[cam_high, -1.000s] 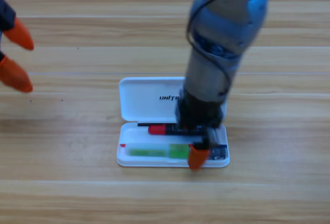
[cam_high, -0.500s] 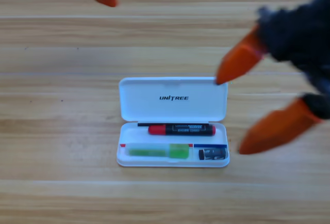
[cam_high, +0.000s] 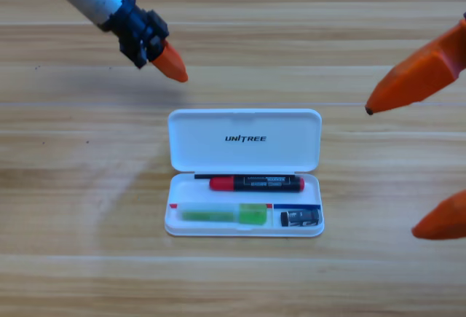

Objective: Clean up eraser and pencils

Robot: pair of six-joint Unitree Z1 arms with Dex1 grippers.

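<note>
Eraser (cam_high: pixel 300 218) sits in case (cam_high: pixel 244 127) front right slot, green pencil (cam_high: pixel 222 214) to its left, red marker (cam_high: pixel 256 183) behind; all light, stiff, slick, I'd pinch mid-barrel. Right pincer (cam_high: pixel 429 158) spread wide at bench (cam_high: pixel 73 259) edge. Left pincer (cam_high: pixel 169 62) beyond lid, jaw state can't tell.

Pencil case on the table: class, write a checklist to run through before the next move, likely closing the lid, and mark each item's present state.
1. Eraser inside the case: ok.
2. Red marker inside the case: ok.
3. Green pencil inside the case: ok.
4. Lid shut: not ok, lying open.
5. Right gripper clear of the case: ok, fingers spread.
6. Left gripper clear of the lid: ok, above-left; grip cannot tell.
</note>
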